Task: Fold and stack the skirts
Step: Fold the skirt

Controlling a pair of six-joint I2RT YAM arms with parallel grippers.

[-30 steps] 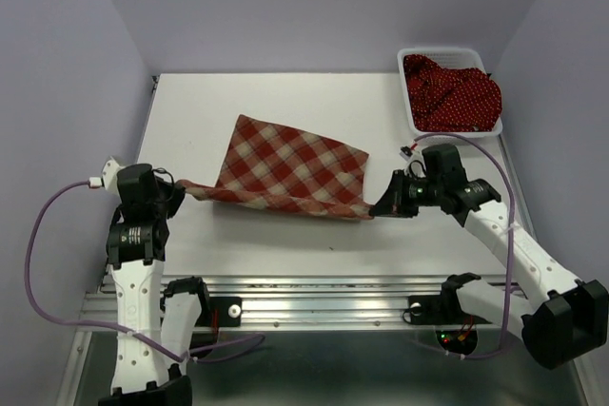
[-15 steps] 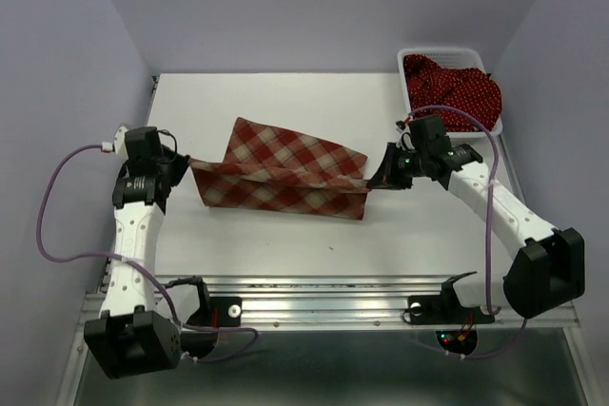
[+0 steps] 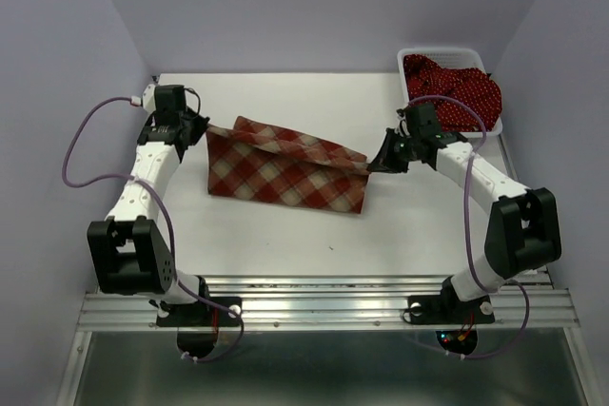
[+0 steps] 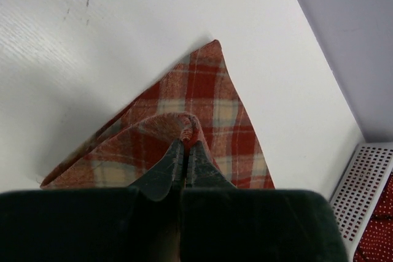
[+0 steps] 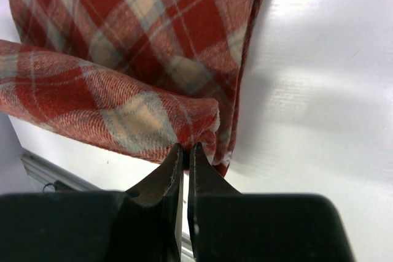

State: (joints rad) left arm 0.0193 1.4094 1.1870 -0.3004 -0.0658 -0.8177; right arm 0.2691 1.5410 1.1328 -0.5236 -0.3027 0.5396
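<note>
Skirt (image 3: 285,173): one, checked; basket (image 3: 442,49): one.

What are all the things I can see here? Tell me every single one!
checked skirt: one, red and cream, middle of the table, partly folded over itself
dotted cloth: one heap, dark red with white dots, in the basket; the number of pieces cannot be told
basket: one, white mesh, far right corner of the table
table: one, white, under everything
cables: two, purple, one looping along each arm
left gripper: one, black fingers, shut on the checked skirt's left end
right gripper: one, black fingers, shut on the checked skirt's right end
</note>
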